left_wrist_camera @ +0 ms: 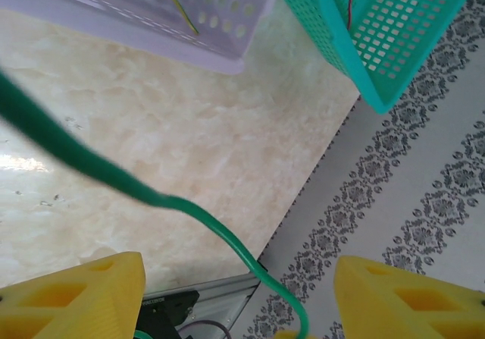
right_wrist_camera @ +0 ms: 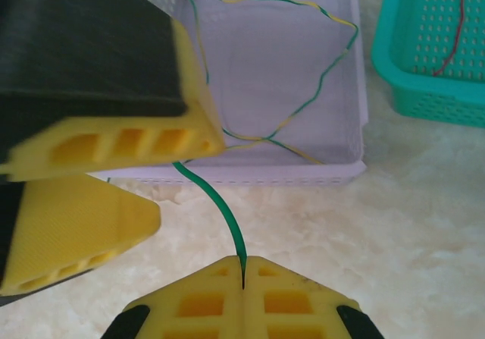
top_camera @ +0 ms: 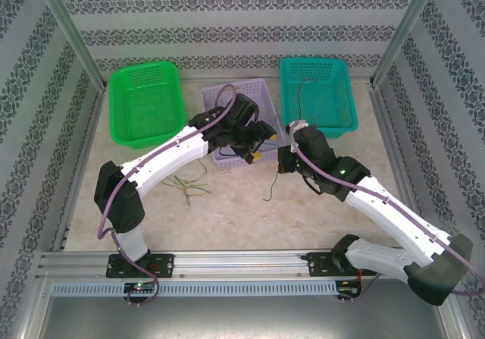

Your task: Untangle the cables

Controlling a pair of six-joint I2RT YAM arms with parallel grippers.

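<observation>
The right claw (right_wrist_camera: 242,269) is pinched shut on the green cable (right_wrist_camera: 216,202), which rises over the desk on the near side of the lavender basket (right_wrist_camera: 358,127) and passes between the parted fingers of the left claw (left_wrist_camera: 239,267), so a hard pull could slip the thin wire out of the pinch.

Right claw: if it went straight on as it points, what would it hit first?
Probably the near wall of the lilac basket, though depth is unclear. The right claw, shut on a green wire, points at it.
</observation>
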